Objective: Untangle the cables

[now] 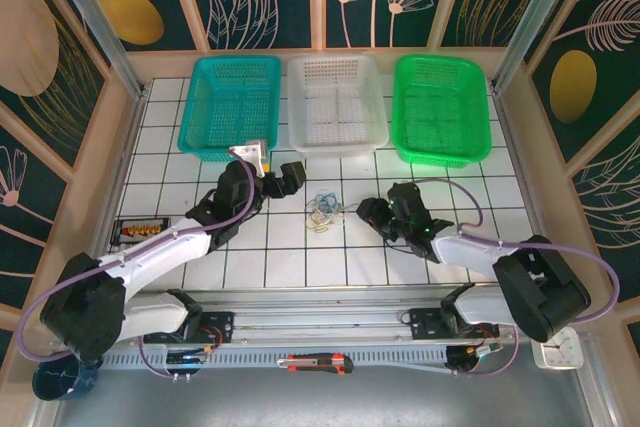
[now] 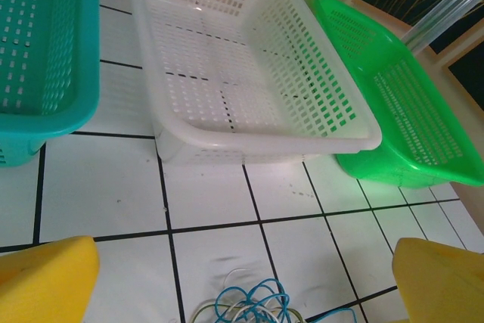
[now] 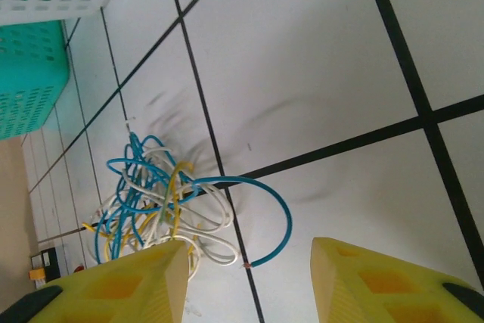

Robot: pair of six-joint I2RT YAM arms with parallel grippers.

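Note:
The cables (image 1: 323, 209) lie in one small tangle of blue, whitish and yellow-olive loops on the white tiled table, between the two arms. My left gripper (image 1: 283, 179) hovers just left of and behind the tangle. In the left wrist view it (image 2: 242, 293) stands wide open, and the cables (image 2: 253, 304) show at the bottom edge between its yellow fingers (image 2: 45, 277). My right gripper (image 1: 372, 212) sits just right of the tangle. In the right wrist view it (image 3: 249, 281) is open; the cables (image 3: 155, 194) lie by its left finger (image 3: 121, 285), and a loose blue end curls into the gap, untouched.
Three baskets stand in a row at the back: teal (image 1: 190, 112), white (image 1: 297, 107) and green (image 1: 487, 112). A small dark box (image 1: 140, 231) sits at the table's left edge. A utility knife (image 1: 315, 362) lies on the front rail.

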